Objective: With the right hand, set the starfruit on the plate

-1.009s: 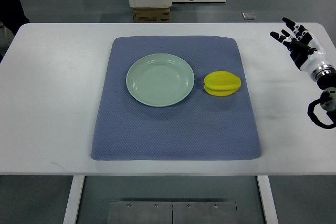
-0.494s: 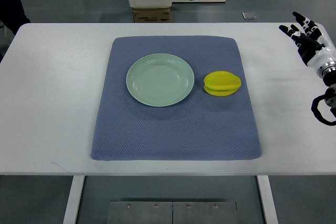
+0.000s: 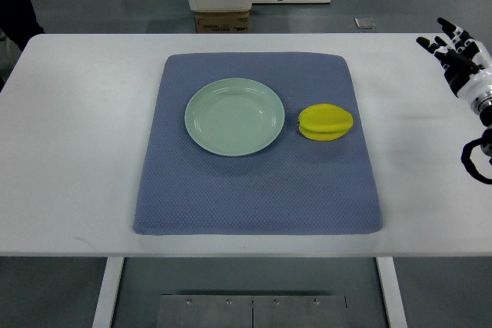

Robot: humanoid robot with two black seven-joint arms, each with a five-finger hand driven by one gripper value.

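Observation:
A yellow starfruit point(image 3: 326, 122) lies on the blue mat point(image 3: 257, 190), just right of a pale green plate point(image 3: 234, 117) that holds nothing. My right hand point(image 3: 453, 48) hovers at the far right edge of the table, well away from the fruit, with its black fingers spread and nothing in them. The left arm does not show.
The mat lies on a white table point(image 3: 77, 151). Beyond the far edge stand a white bin and a cardboard box point(image 3: 221, 21). A dark shape, perhaps a person's sleeve point(image 3: 15, 5), shows at the top left corner.
My right hand has drifted to the right and slightly away from the mat, toward the picture's edge. The starfruit and plate have not moved.

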